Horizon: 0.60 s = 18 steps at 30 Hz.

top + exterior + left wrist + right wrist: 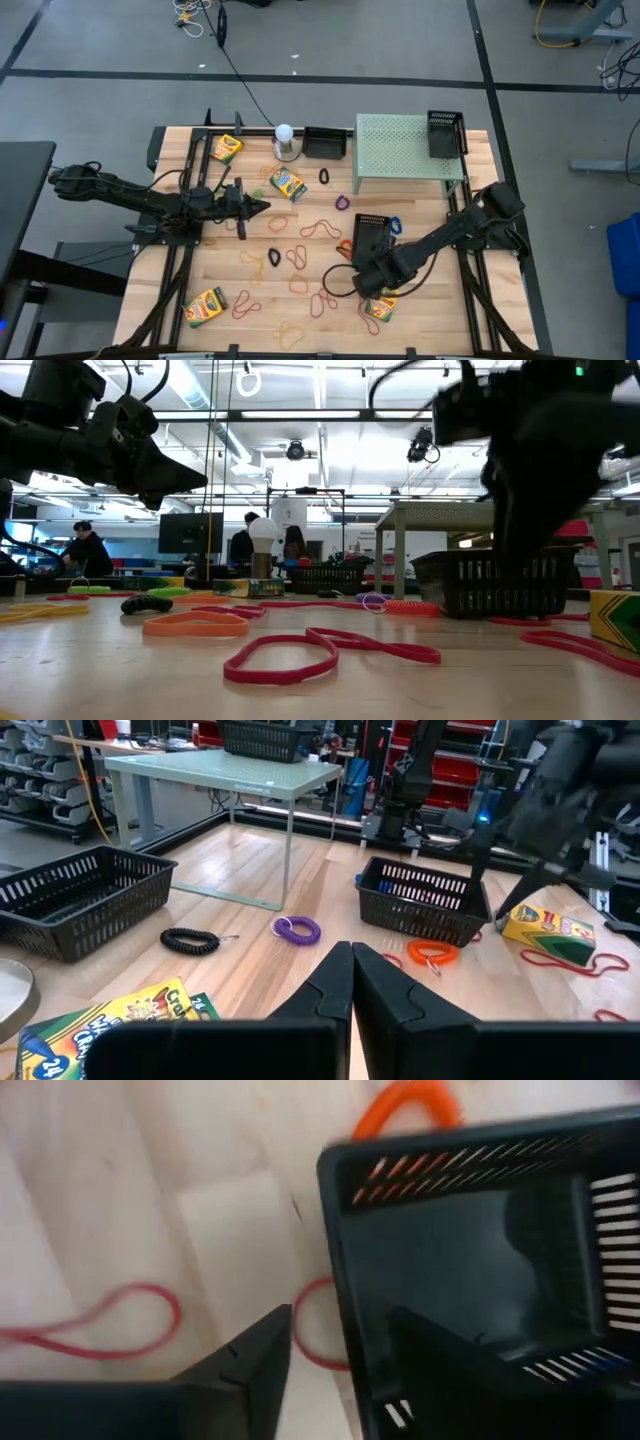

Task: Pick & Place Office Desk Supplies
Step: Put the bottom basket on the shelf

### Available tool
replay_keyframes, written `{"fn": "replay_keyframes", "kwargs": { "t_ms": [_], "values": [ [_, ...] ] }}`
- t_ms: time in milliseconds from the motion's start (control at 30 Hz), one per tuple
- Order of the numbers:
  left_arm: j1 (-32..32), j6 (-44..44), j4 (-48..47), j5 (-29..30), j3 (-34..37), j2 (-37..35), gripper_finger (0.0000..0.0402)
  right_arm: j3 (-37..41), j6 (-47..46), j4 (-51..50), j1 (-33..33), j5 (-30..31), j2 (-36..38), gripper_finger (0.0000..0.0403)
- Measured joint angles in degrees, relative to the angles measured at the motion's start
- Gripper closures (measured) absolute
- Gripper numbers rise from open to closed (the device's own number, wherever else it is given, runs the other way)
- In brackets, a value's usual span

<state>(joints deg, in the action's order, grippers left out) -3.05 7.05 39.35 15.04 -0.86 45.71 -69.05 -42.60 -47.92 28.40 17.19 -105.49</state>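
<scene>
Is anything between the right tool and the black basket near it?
No. The right tool already straddles the wall of the black mesh basket, one finger outside, the other inside; nothing visible lies between.

Black mesh baskets [372, 233] are showing slotted walls. Crayon boxes [288, 184] are wearing yellow and green. Rubber bands [320, 228] are lying in red, orange, tan and purple on the pale striped wooden table [220, 250]. The riser [400, 148] is showing pale green perforated mesh.

The table [300, 240] is pale, smooth planked wood with a soft sheen. The baskets [420, 900] look matt black mesh plastic. The crayon boxes [288, 184] are glossy printed card.
</scene>
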Motion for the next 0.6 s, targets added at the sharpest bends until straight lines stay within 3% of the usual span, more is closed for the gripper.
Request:
{"fn": "replay_keyframes", "kwargs": {
  "t_ms": [233,467,600],
  "values": [
    [0.00,0.17,-0.05,0.01,0.00,1.83,0.0391,-3.01,3.17,-3.56,-0.01,0.64,0.19,0.0383],
    [0.02,-0.02,1.04,-0.02,0.02,2.77,0.0391,-14.57,11.67,-13.10,0.71,1.44,3.43,0.0393],
    [0.00,-0.02,2.23,-0.17,0.00,2.83,0.0391,-24.43,18.54,-23.15,-0.38,5.72,6.35,0.0391]
  ]
}}
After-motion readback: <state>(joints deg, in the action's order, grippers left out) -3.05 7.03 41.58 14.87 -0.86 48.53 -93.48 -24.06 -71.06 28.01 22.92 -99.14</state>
